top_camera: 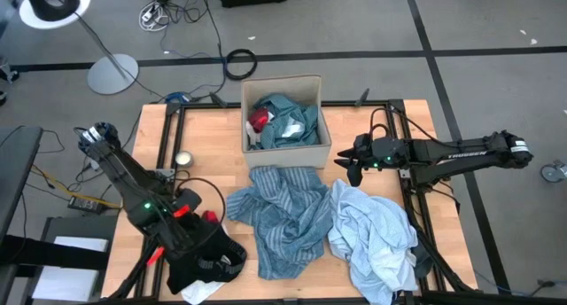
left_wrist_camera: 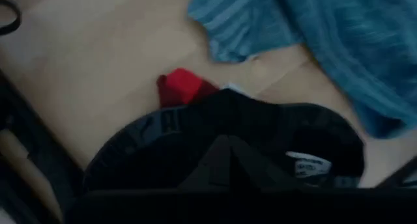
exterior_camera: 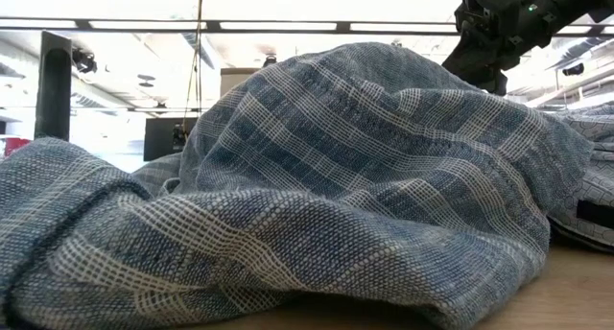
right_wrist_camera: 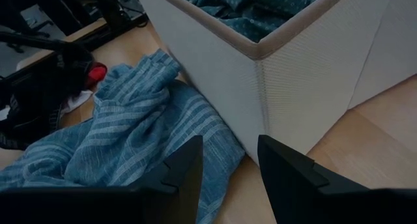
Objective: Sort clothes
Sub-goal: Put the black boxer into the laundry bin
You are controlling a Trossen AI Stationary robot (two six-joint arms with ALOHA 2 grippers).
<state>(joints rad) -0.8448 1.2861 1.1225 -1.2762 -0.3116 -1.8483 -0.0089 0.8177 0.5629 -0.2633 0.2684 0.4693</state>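
A black piece (top_camera: 208, 256) lies at the table's near left. My left gripper (top_camera: 182, 230) is above it, and its fingers look shut. A red sock (left_wrist_camera: 182, 87) lies beside it, and a white piece (top_camera: 199, 292) shows at its near edge. The blue striped shirt (top_camera: 283, 216) lies bunched mid-table, with the pale blue shirt (top_camera: 372, 238) to its right. My right gripper (right_wrist_camera: 228, 172) is open and empty, hovering by the box's near right corner (right_wrist_camera: 257, 55). My left gripper comes at the black piece from above, slanting toward the table's near right. The fingers look closed above it (left_wrist_camera: 215, 120). The fingers do not touch the dark cloth yet. The piece rests on the table.
The open box (top_camera: 323, 141) at the far middle holds a teal top (top_camera: 288, 119) and a red piece (top_camera: 259, 119). A small round thing (top_camera: 183, 159) lies left of the box. Bare wood shows between the box and the left arm. Black frame rails run along both sides.
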